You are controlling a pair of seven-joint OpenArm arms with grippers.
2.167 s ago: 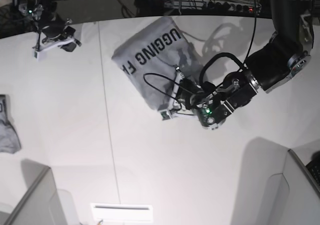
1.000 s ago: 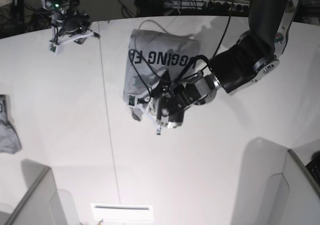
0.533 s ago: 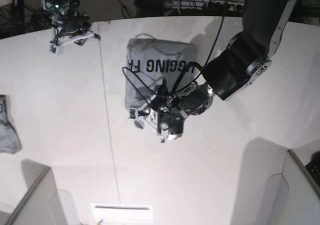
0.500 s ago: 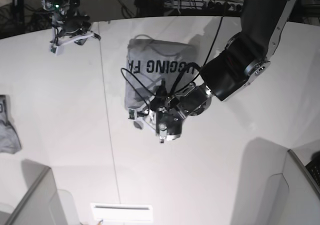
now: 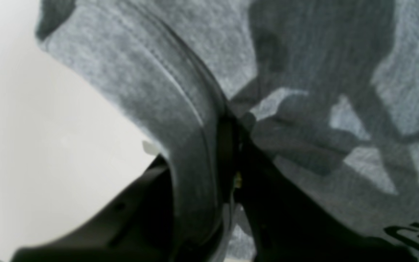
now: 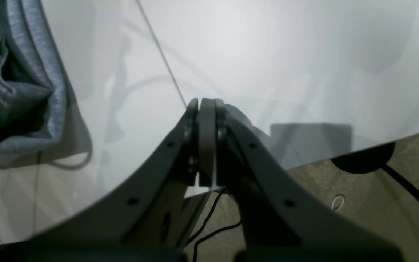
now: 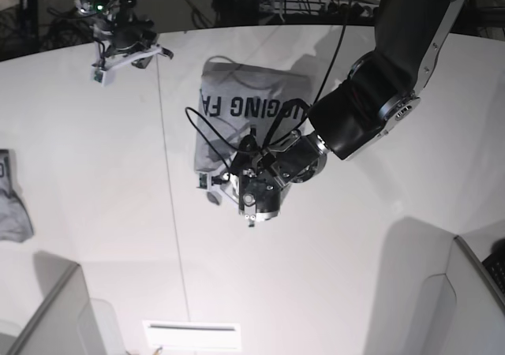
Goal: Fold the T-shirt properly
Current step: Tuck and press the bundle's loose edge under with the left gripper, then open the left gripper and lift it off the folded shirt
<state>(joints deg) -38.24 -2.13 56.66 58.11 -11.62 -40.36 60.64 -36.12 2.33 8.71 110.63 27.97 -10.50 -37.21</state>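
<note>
Grey T-shirt (image 7: pixel 251 106) folded at upper centre of white worktop (image 7: pixel 95 205), left pincer (image 7: pixel 215 185) clenched on its lower-left edge, right pincer (image 7: pixel 126 55) clamped empty at upper left, small grey cloth (image 7: pixel 12 205) at left edge.

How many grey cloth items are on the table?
2: the T-shirt at the table's middle-rear, its near edge pinched by the left gripper, and a small grey cloth bundle at the base view's left edge.
</note>
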